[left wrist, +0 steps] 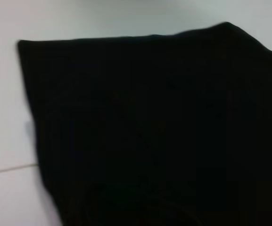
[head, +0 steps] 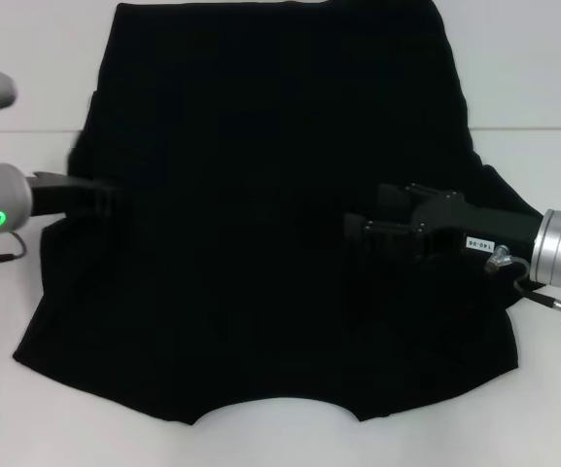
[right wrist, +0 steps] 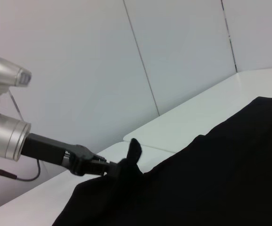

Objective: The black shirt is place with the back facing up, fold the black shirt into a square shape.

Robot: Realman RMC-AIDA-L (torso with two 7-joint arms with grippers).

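Black shirt (head: 261,214) pinched by left pincer (right wrist: 111,168).

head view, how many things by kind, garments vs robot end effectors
Garments: 1, the large soft black short-sleeved shirt, spread on the white table.
Robot end effectors: 2, the left end effector at the shirt's left edge, pinching a raised bit of cloth, and the right end effector over the shirt's right half.
Total: 3

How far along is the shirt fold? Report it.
Barely begun. The black shirt lies spread on the white table, no square yet. Left end effector has a bit of the left edge bunched up; right end effector is over the right half. All folds remain.
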